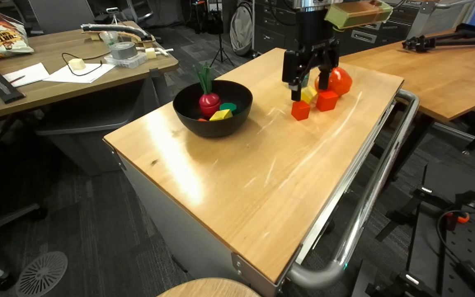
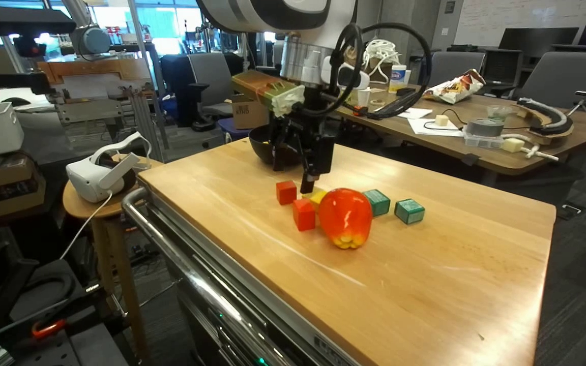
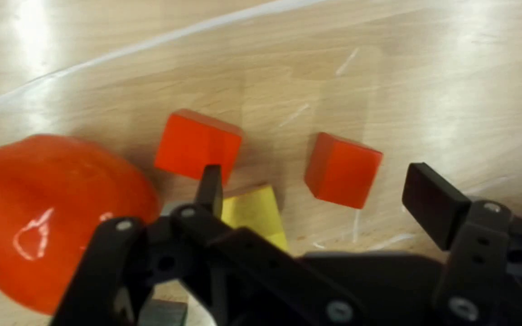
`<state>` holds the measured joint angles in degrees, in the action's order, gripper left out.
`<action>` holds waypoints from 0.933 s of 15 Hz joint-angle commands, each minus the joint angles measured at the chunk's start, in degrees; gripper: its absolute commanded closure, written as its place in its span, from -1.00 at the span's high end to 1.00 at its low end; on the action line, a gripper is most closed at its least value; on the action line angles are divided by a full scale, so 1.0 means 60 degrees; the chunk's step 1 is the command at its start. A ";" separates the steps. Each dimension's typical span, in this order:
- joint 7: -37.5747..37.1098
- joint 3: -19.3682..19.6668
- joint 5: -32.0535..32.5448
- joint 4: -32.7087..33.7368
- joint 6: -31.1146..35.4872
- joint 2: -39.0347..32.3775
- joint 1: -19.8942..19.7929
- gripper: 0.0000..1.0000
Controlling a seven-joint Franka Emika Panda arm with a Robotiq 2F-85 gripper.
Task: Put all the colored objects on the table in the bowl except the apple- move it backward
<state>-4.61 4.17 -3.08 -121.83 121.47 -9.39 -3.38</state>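
We see the apple (image 2: 345, 218) on the table (image 2: 440, 290), with two red blocks (image 2: 303, 214), a yellow block (image 3: 257, 208) and two green blocks (image 2: 409, 211) near it; in the wrist view the gripper (image 3: 316, 186) hides part of the yellow one. Its fingers (image 3: 434, 204) stand wide apart above the red and yellow blocks, holding nothing. Farther off, the bowl (image 1: 212, 130) contains a dark-red fruit (image 1: 210, 104), a yellow piece (image 1: 221, 115), a green piece (image 1: 228, 107) and an orange sliver (image 1: 202, 119) whose shape we cannot make out. Both exterior views cut off the arm (image 2: 293, 20).
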 commanded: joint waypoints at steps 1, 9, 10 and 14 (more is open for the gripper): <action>-0.0880 -0.0303 -0.0960 0.0069 0.0524 -0.0003 0.0202 1.00; -0.3381 -0.0377 0.0364 0.0191 0.1165 -0.0300 0.0995 1.00; -0.3577 -0.0372 0.0553 0.0162 0.1138 -0.0246 0.1044 1.00; -0.4401 -0.0277 0.1586 -0.0150 0.1073 0.0202 0.1140 1.00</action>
<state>-27.47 1.56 2.73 -121.27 127.80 -10.99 2.52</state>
